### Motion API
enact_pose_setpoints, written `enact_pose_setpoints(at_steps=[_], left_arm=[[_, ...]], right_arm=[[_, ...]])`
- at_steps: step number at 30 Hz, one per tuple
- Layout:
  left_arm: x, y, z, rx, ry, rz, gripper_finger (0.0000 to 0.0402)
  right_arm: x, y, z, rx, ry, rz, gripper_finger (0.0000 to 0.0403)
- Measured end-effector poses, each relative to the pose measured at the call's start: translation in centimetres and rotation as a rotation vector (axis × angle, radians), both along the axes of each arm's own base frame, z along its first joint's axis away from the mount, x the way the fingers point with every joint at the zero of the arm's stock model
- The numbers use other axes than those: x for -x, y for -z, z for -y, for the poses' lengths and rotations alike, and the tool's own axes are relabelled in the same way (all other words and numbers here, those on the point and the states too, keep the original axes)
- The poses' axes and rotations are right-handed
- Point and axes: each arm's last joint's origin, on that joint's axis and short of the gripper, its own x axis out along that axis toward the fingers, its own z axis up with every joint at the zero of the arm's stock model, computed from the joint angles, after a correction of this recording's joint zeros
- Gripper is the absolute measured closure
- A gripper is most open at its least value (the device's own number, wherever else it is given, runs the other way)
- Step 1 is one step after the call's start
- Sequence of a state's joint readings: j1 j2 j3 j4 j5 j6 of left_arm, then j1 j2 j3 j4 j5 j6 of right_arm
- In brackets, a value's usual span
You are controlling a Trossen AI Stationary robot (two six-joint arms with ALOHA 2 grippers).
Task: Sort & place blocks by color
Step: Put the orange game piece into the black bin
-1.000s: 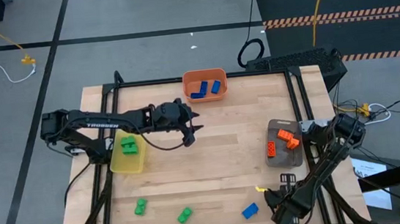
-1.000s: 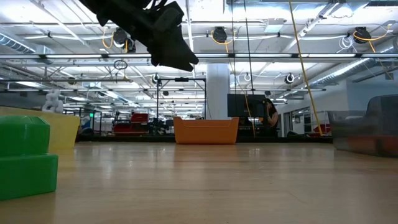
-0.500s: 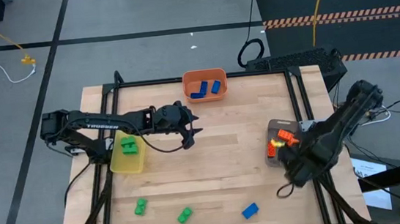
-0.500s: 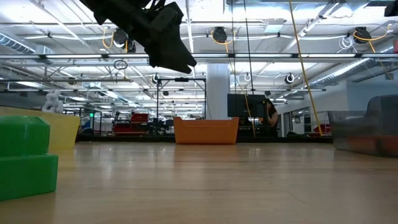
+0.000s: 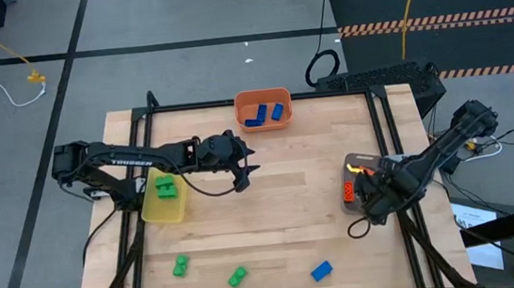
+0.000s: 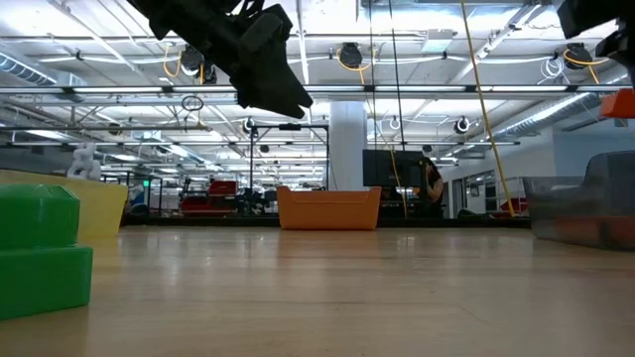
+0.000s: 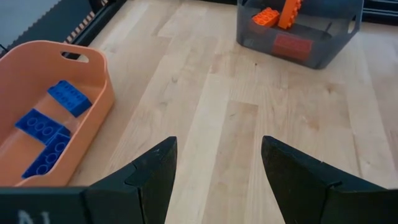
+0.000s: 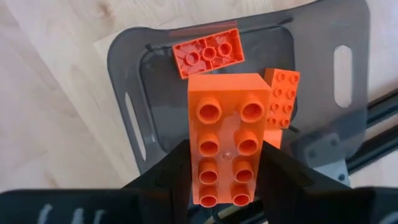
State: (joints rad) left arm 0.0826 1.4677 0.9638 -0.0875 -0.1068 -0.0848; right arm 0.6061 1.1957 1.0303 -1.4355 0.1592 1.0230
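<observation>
- The right end effector point(image 8: 225, 180) hung above the grey bin point(image 5: 352, 201) at the bench's point(image 5: 281, 198) right edge, pinching an orange block point(image 8: 227, 147) between its fingers.
- Three orange blocks lay in that bin already, one of them studs-down point(image 8: 207, 54).
- Step in hand, as I judged it: dropping this block in with the other orange ones. The next move called for lowering a little and letting the fingers part while the block sat over the bin's floor, not its rim.
- The left end effector point(image 7: 214, 168) waited, spread and empty, over mid-bench between the yellow bin point(image 5: 164, 208) and the orange bin point(image 5: 264, 120).
- Blue blocks point(image 5: 264, 114) lay in the orange bin; two green blocks point(image 5: 164, 184) in the yellow.
- Unsorted near the front edge: two green blocks point(image 5: 181, 264) and one blue point(image 5: 321, 270).
</observation>
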Motion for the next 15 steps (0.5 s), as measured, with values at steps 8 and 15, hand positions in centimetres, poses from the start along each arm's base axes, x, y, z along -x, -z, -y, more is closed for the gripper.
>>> enact_pose_setpoints(at_steps=[8,15], left_arm=[[0.0,0.0,0.0,0.008,-0.006,0.002,0.0167],[0.0,0.0,0.0,0.012,-0.009,0.003,0.0167]], right_arm=[[-0.2,1.6,0.0,-0.013,-0.038,0.006,0.0269],[-0.2,1.9,0.0,-0.010,-0.062,0.006,0.0247]])
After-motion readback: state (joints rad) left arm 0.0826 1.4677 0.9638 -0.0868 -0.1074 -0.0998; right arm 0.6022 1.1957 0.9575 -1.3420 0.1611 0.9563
